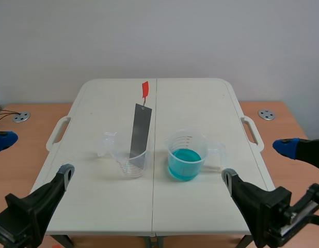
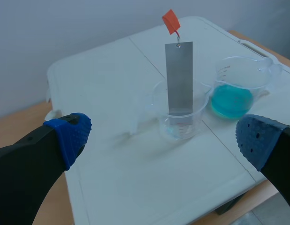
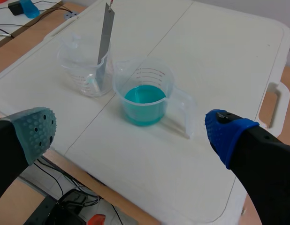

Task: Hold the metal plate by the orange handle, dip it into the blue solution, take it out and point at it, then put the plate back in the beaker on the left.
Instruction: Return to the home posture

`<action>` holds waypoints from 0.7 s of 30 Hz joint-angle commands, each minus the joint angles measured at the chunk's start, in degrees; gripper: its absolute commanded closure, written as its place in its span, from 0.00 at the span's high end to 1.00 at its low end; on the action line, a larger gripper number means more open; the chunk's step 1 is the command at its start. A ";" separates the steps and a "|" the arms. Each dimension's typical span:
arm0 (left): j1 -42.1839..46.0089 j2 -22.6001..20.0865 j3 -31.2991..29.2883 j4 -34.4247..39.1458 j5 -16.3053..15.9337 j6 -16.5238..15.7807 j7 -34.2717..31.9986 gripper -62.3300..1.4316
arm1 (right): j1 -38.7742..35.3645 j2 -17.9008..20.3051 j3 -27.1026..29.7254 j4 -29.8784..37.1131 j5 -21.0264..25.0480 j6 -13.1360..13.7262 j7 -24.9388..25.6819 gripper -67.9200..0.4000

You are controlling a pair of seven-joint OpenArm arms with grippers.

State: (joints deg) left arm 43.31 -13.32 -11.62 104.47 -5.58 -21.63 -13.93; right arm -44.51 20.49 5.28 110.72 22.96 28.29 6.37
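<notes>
A grey metal plate stands tilted in a clear beaker left of the table's middle, its orange handle sticking up at the top. To the right stands a second clear beaker holding blue solution. My left gripper hovers open at the near left, well short of the plate and its beaker. My right gripper is open at the near right, with the blue-solution beaker ahead of it. Neither gripper holds anything.
Both beakers rest on a white folding table with side handles, set on a wooden desk. Round metal discs lie on the desk at either side. Cables hang below the table's near edge.
</notes>
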 commanded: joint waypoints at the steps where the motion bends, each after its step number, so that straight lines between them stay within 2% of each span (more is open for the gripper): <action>1: 0.28 -0.02 0.39 -0.04 -0.55 -0.13 -1.05 1.00 | -1.09 0.31 0.81 1.22 0.63 -0.04 1.77 0.98; 8: 0.07 -0.02 1.40 -0.15 -0.55 -0.13 -0.81 1.00 | -6.34 0.31 2.38 2.86 0.59 -0.07 5.49 0.98; 15: -1.64 -0.02 1.38 -0.63 -0.55 -0.13 3.50 1.00 | -7.52 0.28 3.50 3.34 0.63 -0.04 5.20 0.98; 21: -1.77 -0.02 1.38 -0.63 -0.55 -0.13 3.52 1.00 | -7.06 0.28 3.78 3.34 0.61 -0.04 4.28 0.98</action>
State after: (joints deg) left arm 41.25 -13.37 -10.24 103.48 -5.58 -21.65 -9.54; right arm -52.10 20.49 8.67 112.73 22.96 28.25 10.22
